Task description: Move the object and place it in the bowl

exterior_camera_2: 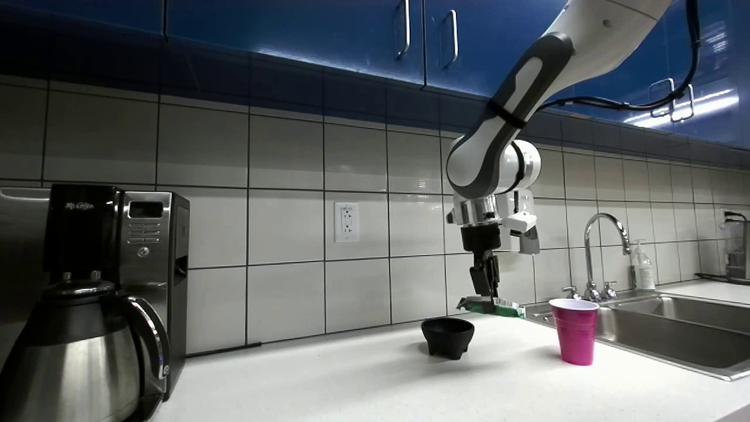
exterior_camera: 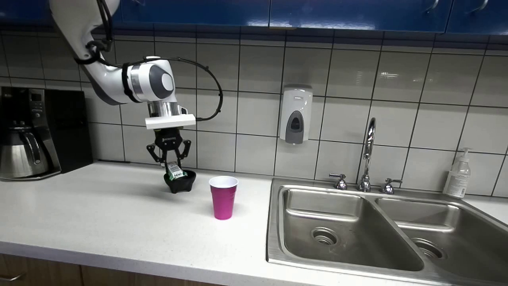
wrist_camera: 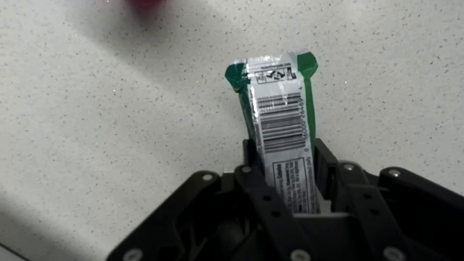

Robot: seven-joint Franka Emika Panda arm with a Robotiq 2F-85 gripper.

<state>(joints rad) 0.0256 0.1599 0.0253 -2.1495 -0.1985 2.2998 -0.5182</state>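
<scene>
Snack bar (wrist_camera: 283,134), wrapped in green and white, barcode (wrist_camera: 282,121) facing me in the wrist view, is pinched between the fingers (wrist_camera: 324,165) of my gripper (wrist_camera: 284,154). I hold it up above the white speckled countertop (exterior_camera_2: 328,381), near the footed black bowl (exterior_camera_2: 448,338); the pink cup (exterior_camera_2: 575,334) stands upright there, apart from the bowl.

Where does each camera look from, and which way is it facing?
An exterior view: in front of the counter, facing the wall; arm and jaws at image left, sink at right.
An exterior view: near the coffee maker, angled along the wall toward the sink; arm and jaws right of centre.
Wrist view: above the jaws, facing down past them to packet and counter; no other robot part shows.
Both exterior views share bowl and cup; all show the packet.
</scene>
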